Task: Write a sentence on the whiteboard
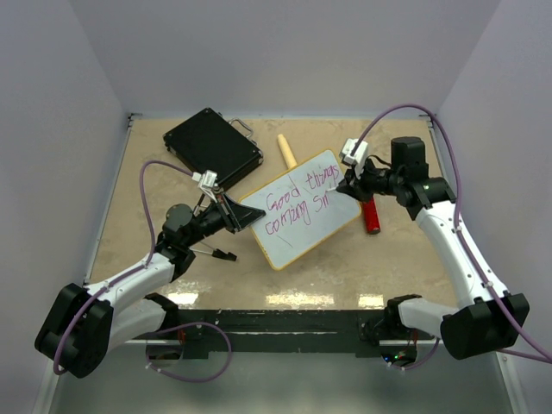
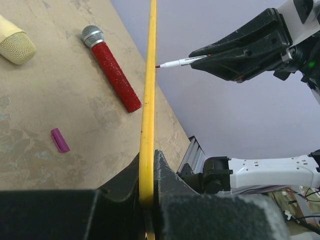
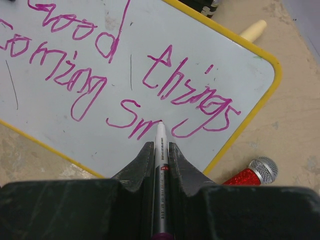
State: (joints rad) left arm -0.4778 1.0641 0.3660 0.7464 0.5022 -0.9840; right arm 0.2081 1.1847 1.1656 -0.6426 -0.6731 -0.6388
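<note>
The whiteboard, white with a yellow frame, stands tilted at the table's middle. Magenta writing reads "Good things" over "coming Sn". My left gripper is shut on the board's left edge. In the left wrist view the frame runs edge-on between the jaws of the left gripper. My right gripper is shut on a white marker. The marker's tip touches the board at the end of "Sn". The marker also shows in the left wrist view.
A black case lies at the back left, behind the board. A red glitter microphone lies right of the board, under my right arm. A cream microphone pokes out behind the board. A magenta marker cap lies on the table.
</note>
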